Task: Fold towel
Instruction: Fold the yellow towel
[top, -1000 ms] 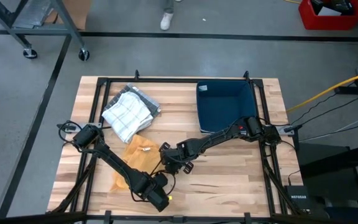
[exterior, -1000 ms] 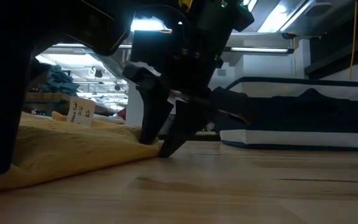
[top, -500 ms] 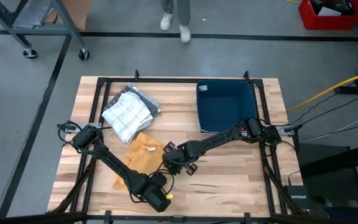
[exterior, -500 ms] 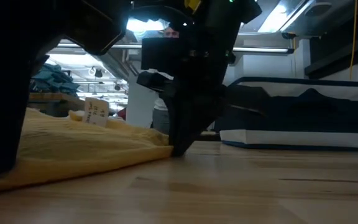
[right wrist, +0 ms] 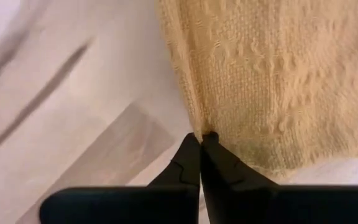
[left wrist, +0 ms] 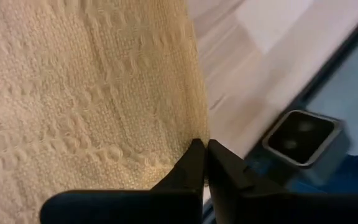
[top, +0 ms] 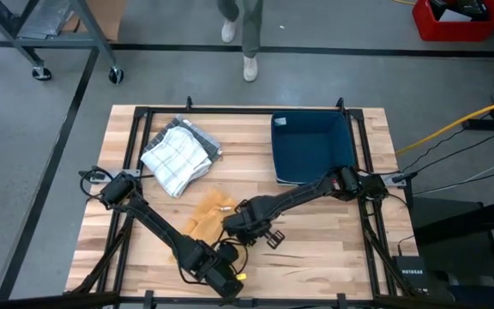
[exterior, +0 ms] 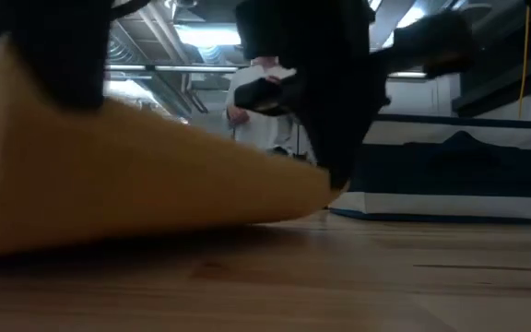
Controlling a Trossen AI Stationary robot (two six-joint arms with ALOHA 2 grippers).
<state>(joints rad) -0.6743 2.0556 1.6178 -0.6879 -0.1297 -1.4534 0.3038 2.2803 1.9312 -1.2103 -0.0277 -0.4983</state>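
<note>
Towel [top: 206, 215], yellow, lies near the bench's [top: 316, 249] front middle, its near edge lifted (see the low view). Your left gripper [left wrist: 202, 163] is pinched shut on one corner; your right gripper [right wrist: 201, 144] is clamped on another. Beyond sit a checked cloth [top: 177, 154] and blue bin [top: 309, 148].

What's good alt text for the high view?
Both arms pinch a yellow towel near the wooden table's front edge, left claw and right claw shut on it. Behind sit a white checked cloth and a blue bin.
</note>
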